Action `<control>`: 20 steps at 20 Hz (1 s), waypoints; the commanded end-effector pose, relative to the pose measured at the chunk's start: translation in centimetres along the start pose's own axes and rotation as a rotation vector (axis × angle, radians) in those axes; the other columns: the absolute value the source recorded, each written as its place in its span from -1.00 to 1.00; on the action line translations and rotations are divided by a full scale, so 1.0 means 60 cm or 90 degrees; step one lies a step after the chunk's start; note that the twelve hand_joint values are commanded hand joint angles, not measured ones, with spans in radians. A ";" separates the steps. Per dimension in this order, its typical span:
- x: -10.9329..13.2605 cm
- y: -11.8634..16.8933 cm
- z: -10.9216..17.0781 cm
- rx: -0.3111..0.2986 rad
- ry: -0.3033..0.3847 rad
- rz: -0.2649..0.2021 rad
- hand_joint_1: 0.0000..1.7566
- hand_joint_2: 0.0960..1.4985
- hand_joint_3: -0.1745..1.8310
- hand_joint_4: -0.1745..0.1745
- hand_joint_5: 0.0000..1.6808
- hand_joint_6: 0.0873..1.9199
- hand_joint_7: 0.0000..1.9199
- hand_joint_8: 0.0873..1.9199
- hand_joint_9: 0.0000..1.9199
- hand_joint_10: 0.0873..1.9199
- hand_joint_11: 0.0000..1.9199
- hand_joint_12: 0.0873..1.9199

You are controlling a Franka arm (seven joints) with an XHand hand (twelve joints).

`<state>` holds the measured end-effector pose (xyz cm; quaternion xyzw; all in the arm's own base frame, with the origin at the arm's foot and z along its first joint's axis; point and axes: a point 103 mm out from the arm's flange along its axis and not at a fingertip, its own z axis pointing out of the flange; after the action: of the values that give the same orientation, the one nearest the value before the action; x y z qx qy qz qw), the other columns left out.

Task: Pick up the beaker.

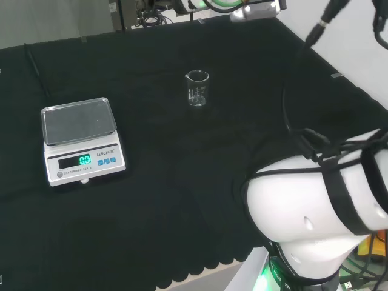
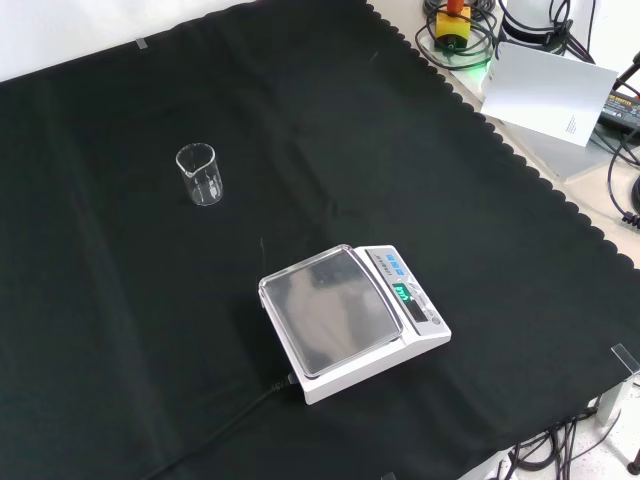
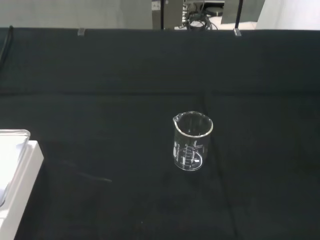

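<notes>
In the head view, at the left you have a white electronic scale with a flat steel pan [image 1: 79, 138]; it sits well apart from the task's object but could be in the path of a wide sweep. Toward the middle, the small clear glass beaker [image 1: 197, 88] stands upright and looks empty on the black-cloth tabletop [image 1: 151, 200], with nothing touching it. At the right, the arm's white link [image 1: 315, 200] looms close to the camera. I cannot tell whether the hand is released or clenched. Your main risk, as I judge it, is the beaker itself: it is light, smooth and hard to see, so a low or off-centre approach could knock it over or send it rolling before any grasp forms.
</notes>
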<state>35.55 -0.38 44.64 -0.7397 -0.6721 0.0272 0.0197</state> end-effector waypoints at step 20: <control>-0.072 0.360 0.333 0.073 0.054 0.008 -0.51 -0.14 -0.55 0.03 -0.97 -1.00 -1.00 -0.38 -0.84 -0.19 -1.00 0.47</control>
<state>50.39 -3.38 27.56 -0.7380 -0.6688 0.0542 0.0716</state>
